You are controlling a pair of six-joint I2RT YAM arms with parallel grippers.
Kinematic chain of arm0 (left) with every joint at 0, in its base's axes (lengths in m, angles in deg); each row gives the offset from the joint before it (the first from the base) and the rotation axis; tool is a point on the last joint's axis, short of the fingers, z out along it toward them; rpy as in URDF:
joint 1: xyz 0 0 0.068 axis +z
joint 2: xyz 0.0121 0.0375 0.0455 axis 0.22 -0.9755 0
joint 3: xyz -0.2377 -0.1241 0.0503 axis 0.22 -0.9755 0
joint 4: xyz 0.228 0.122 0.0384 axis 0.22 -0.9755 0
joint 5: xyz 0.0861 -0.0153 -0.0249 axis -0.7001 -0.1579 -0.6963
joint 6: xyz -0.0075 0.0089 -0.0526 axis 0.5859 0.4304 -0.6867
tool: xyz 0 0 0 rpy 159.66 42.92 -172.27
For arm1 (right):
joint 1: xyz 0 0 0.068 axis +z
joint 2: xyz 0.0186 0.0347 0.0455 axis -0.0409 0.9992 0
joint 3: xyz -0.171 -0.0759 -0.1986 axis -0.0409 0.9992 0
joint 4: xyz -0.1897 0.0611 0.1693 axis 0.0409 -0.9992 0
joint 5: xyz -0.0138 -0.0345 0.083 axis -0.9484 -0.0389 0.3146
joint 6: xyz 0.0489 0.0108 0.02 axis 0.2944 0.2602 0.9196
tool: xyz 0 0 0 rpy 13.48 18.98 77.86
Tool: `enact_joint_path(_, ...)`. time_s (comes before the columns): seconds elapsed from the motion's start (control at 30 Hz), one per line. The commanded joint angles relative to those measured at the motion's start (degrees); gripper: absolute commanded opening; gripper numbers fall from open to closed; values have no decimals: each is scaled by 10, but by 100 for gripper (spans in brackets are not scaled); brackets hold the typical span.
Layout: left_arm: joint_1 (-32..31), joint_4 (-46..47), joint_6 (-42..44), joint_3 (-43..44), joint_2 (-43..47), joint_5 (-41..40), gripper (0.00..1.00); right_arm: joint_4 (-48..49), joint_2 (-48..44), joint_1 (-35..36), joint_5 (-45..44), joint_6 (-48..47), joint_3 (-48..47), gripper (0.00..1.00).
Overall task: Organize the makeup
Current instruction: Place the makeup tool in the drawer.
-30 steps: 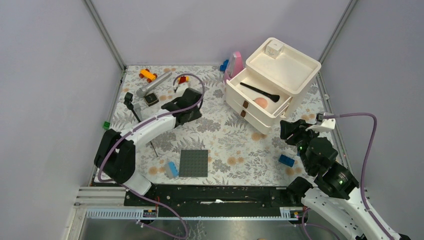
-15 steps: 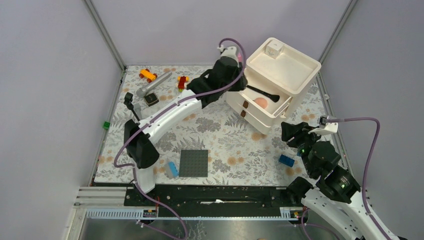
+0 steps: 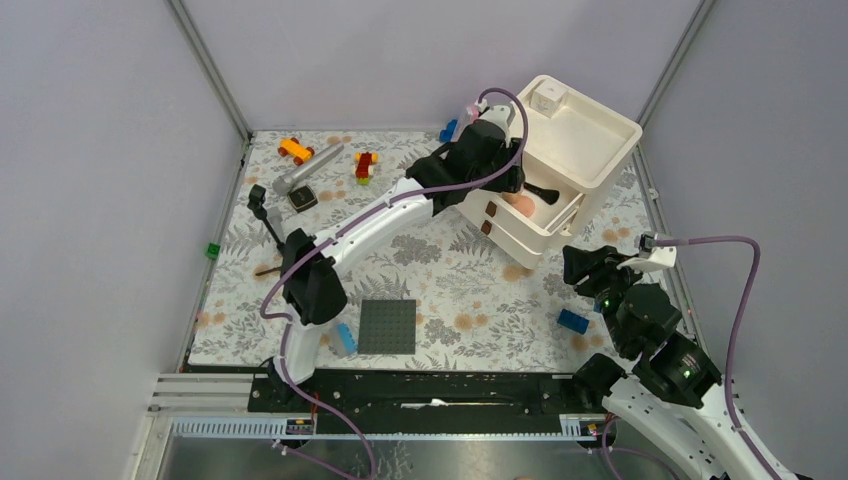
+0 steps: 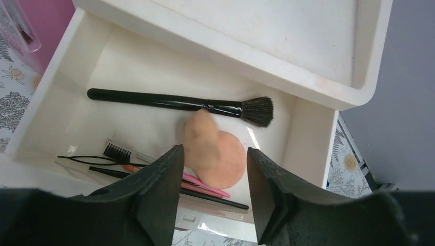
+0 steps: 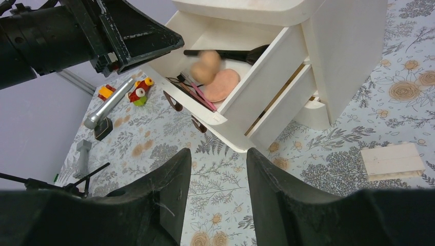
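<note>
**Sponge dropped into drawer**

Idles at four o'clock, right gripper [image 5: 218,154] spread and empty. Just swung across from ten to one o'clock; now parts the left gripper [image 4: 214,151] over the drawer [image 4: 56,97], letting the beige sponge [image 4: 201,138] fall, blurred, beside the peach puff [image 4: 230,165] and black brush [image 4: 169,101]. Means one more item filed.

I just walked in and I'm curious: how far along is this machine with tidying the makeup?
Partly done. The open drawer already holds a black brush, a round peach puff and pink sticks. In hand: the left gripper stands open above it, a blurred peach sponge apparently dropping in. The right gripper is open and empty. Still to do, probably: the beige block on the table.
</note>
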Motion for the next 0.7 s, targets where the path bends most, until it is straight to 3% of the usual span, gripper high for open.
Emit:
enact_joint_path(0.0, 0, 16, 14, 23, 21, 8, 54, 8, 2, 4, -15, 3, 0, 51)
enact_joint_path(0.27, 0, 36, 17, -39, 104, -9, 65, 19, 68, 3, 28, -8, -18, 53)
enact_joint_path(0.47, 0, 100, 27, -205, 263, -71, 72, 63, 152, 3, 132, -41, -48, 54)
enact_joint_path(0.67, 11, 110, 39, -376, 394, -210, 83, 83, 286, 3, 185, -70, -89, 53)
